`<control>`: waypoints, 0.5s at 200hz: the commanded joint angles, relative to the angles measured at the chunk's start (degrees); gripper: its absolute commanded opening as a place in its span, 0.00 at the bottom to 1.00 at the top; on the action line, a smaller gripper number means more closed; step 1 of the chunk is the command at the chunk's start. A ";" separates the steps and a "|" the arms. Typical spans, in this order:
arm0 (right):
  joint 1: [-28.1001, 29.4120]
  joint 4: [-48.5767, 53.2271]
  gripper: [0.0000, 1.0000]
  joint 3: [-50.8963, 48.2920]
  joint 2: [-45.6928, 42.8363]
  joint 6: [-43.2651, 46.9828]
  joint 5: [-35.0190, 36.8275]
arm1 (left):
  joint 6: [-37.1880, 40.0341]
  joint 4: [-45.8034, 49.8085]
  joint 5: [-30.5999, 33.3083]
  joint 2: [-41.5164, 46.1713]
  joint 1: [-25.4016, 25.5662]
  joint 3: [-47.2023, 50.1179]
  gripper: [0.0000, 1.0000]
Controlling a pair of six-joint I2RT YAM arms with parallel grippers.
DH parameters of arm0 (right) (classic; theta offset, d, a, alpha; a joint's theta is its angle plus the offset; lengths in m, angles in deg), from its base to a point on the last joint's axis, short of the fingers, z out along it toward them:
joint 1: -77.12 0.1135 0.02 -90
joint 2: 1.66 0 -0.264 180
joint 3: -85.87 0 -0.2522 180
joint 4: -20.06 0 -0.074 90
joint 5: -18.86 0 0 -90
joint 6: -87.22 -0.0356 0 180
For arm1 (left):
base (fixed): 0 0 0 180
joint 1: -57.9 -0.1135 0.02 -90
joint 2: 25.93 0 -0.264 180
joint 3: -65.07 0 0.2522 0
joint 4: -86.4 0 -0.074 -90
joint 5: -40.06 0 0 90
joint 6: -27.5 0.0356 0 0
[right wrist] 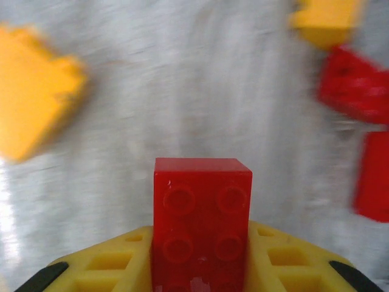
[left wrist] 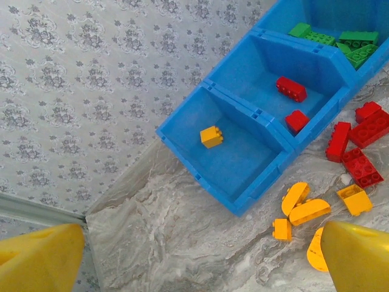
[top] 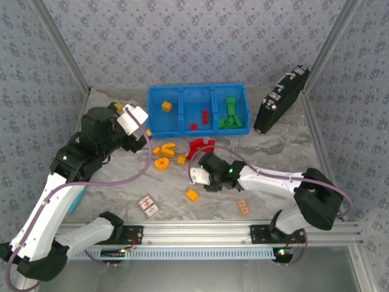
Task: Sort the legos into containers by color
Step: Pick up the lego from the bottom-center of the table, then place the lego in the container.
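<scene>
Being pinched by the closed right gripper (right wrist: 202,255), a red brick (right wrist: 202,194) is held beside the loose bricks (top: 200,146); a carry to the middle compartment (top: 196,100) is called for. The left gripper (left wrist: 200,258) is spread wide, empty.

— Top camera?
— High behind the arm bases (top: 118,237), facing 12 o'clock across the whole bench (top: 316,146).
— Wrists?
— Left looks obliquely down on the blue bin (left wrist: 243,158); right skims the bench closely. All share the loose red bricks (top: 200,146).
</scene>
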 commanded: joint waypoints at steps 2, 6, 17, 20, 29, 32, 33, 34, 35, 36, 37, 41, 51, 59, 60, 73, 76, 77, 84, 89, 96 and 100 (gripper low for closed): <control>-4.83 -4.08 0.34 7.97 2.29 6.25 1.38 | 0.26 -2.24 -0.97 1.33 -0.57 0.98 1.00; -5.70 -4.48 0.35 9.29 3.13 6.61 1.83 | 0.16 -2.56 -1.14 1.45 -0.62 1.28 1.00; -7.70 -5.59 0.34 13.07 6.34 7.63 3.15 | -0.22 -3.29 -1.84 1.70 -0.81 2.09 1.00; -8.14 -5.93 0.34 13.99 7.18 7.80 3.44 | -0.28 -3.46 -2.06 1.80 -0.88 2.27 1.00; -9.32 -6.87 0.34 16.88 9.65 8.10 3.85 | -0.46 -3.78 -2.34 1.91 -1.17 2.71 1.00; -9.61 -7.03 0.34 17.90 10.51 8.13 3.87 | -0.46 -3.86 -2.34 1.94 -1.19 2.76 1.00; -9.78 -7.08 0.34 18.25 10.83 8.13 3.87 | -0.46 -3.92 -2.25 1.89 -1.19 2.76 1.00; -9.91 -7.15 0.34 18.55 11.17 8.17 3.87 | -0.50 -3.95 -2.16 1.92 -1.19 2.81 1.00; -10.06 -7.19 0.35 18.84 11.42 8.19 3.87 | -0.52 -3.96 -2.11 1.93 -1.19 2.83 1.00; -10.14 -7.16 0.34 18.98 11.77 8.20 3.91 | -0.58 -3.97 -2.09 1.98 -1.19 2.84 1.00; -10.26 -7.20 0.34 19.05 12.08 8.21 3.98 | -0.56 -4.02 -2.08 1.96 -1.23 2.85 1.00; -10.71 -7.39 0.34 21.70 13.29 8.15 4.26 | -0.60 -4.17 -1.81 2.04 -1.27 2.85 1.00; -11.72 -7.49 0.34 25.08 16.37 7.80 4.98 | -0.61 -4.15 -1.46 2.60 -1.28 2.77 1.00; -12.54 -7.45 0.34 28.09 18.62 7.26 5.01 | -0.64 -4.15 -1.44 3.13 -1.28 2.56 1.00; -12.69 -7.42 0.34 28.39 18.93 7.16 5.01 | -0.68 -4.15 -1.45 3.19 -1.28 2.53 1.00; -14.14 -7.35 0.34 32.62 22.39 5.94 4.43 | -0.68 -4.15 -1.04 3.82 -1.29 2.33 1.00; -14.50 -7.02 0.34 33.67 23.26 5.77 4.14 | -0.66 -4.15 -0.99 3.94 -1.28 2.33 1.00; -14.64 -6.90 0.34 34.00 23.53 5.72 4.09 | -0.69 -4.20 -1.00 3.95 -1.28 2.33 1.00; -15.39 -6.45 0.35 36.29 25.62 5.45 3.65 | -0.55 -4.15 -0.85 4.18 -1.33 2.42 1.00; -15.90 -6.33 0.35 37.86 27.16 4.98 3.73 | -0.53 -4.18 -0.68 4.22 -1.36 2.50 1.00; -16.62 -5.53 0.35 40.27 29.18 4.42 3.34 | -0.46 -4.22 -0.58 4.18 -1.36 2.69 1.00; -16.98 -4.85 0.35 41.66 30.47 4.15 2.87 | -0.50 -4.17 -0.54 4.14 -1.36 2.68 1.00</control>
